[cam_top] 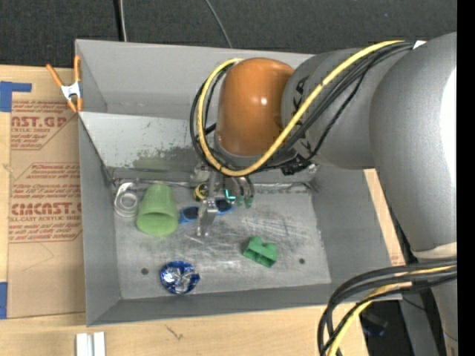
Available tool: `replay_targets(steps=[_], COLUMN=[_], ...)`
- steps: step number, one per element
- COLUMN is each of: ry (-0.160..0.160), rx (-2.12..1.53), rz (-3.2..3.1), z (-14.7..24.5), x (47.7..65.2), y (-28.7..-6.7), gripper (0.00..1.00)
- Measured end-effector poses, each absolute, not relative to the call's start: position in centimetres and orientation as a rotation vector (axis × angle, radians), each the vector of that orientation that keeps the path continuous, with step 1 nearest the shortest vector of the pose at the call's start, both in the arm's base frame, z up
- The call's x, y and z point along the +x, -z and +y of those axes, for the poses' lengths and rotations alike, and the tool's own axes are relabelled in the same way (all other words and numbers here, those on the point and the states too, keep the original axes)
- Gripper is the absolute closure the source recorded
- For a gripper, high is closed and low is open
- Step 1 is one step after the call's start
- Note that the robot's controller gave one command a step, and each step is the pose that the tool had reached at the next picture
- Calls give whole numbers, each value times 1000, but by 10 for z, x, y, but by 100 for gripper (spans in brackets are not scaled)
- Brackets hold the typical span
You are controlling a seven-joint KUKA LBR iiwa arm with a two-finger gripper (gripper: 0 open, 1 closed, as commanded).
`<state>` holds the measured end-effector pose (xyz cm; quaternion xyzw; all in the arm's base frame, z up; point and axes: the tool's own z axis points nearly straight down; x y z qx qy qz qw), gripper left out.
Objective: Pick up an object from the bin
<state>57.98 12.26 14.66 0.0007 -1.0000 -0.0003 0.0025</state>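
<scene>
My gripper [207, 215] hangs low over the middle of the bin floor, below the arm's orange cover. A small blue thing [189, 214] lies right at its left side, partly hidden by it. Just left of that, a light green plastic cup [156, 210] lies on its side with its mouth toward the front. To the right and a little nearer the front than the gripper, a small green block [260, 251] rests on the floor, apart from it. Nothing shows between the gripper's tips.
A clear ring-shaped thing [125, 199] lies against the left wall beside the cup. A crumpled blue and white ball [179, 277] sits near the front wall. The arm and its cables cover the bin's back right.
</scene>
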Motion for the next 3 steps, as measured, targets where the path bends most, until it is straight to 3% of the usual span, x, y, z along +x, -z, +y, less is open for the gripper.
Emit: replay_targets(steps=[1,2,3], ry=[14,11,7], rx=[-173,-181,-154], rz=[-3156,-3155,-3149], z=[103,100,135], x=[586,586,585], y=[-91,-89,-238], gripper=[0,100,100])
